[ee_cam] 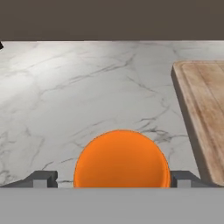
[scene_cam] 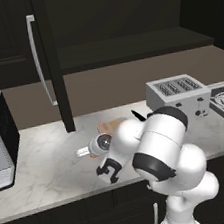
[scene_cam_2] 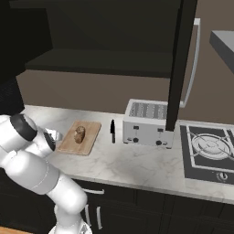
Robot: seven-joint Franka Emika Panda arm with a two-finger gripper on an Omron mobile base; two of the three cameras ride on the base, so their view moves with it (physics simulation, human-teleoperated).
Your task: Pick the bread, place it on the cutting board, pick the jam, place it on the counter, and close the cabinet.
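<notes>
Claw [ee_cam: 121, 181] open around jam [ee_cam: 121, 159], low over worktop [ee_cam: 78, 87]; jar base cut off. Beside it, cutting board [ee_cam: 205, 113], partly out of frame. Bread [scene_cam_2: 79, 134] on board. Farther, cabinet [scene_cam_2: 180, 64] door open.

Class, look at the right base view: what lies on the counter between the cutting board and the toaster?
A black knife lies on the counter, between the cutting board and the toaster.

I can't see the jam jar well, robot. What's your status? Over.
Fingers open around small orange jam jar, low over white marbled counter. Brown bread on wooden cutting board. Dark cabinet door open.
</notes>
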